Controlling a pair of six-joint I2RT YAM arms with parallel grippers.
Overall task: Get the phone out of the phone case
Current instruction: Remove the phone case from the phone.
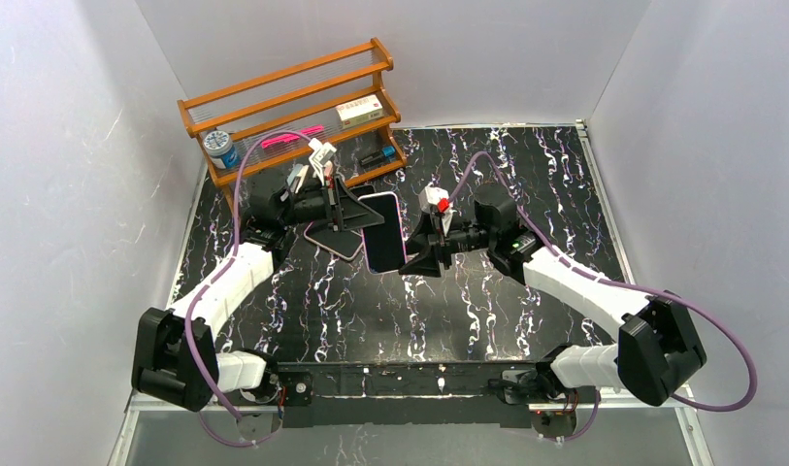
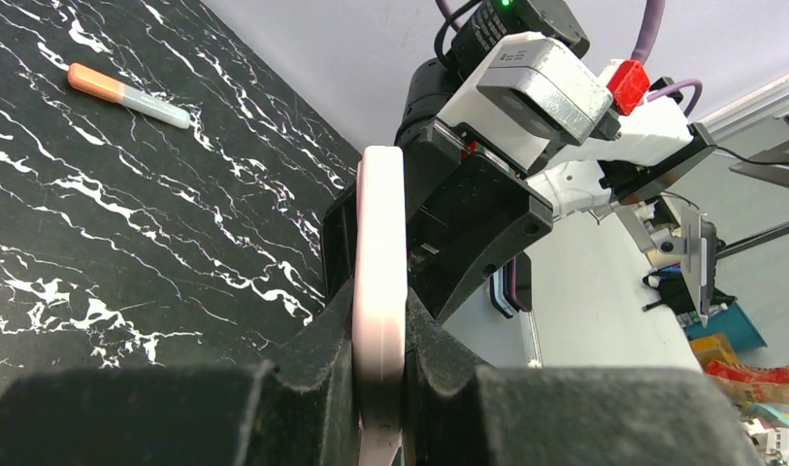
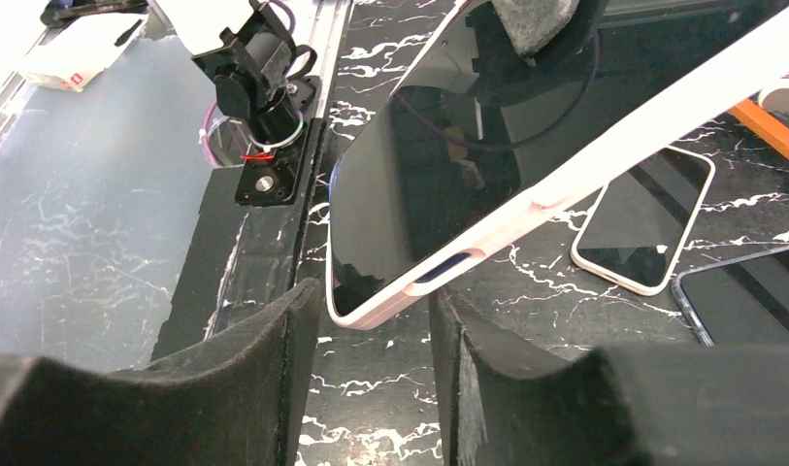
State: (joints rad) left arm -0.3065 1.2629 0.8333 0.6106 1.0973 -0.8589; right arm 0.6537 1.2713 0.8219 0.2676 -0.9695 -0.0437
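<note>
A phone in a pale pink case (image 1: 382, 231) is held in the air over the middle of the table. My left gripper (image 1: 349, 209) is shut on its upper end; in the left wrist view the pink case edge (image 2: 379, 291) is clamped between both pads. My right gripper (image 1: 416, 254) is open at the phone's lower right corner. In the right wrist view the cased phone (image 3: 439, 184) has its dark screen facing the camera and its corner hangs between the two spread fingers (image 3: 254, 379), touching neither.
Another phone (image 3: 644, 221) and a dark device (image 3: 754, 291) lie on the black marble table (image 1: 526, 184) under the held phone. An orange-capped marker (image 2: 128, 94) lies on the table. A wooden rack (image 1: 293, 107) with small items stands at the back left.
</note>
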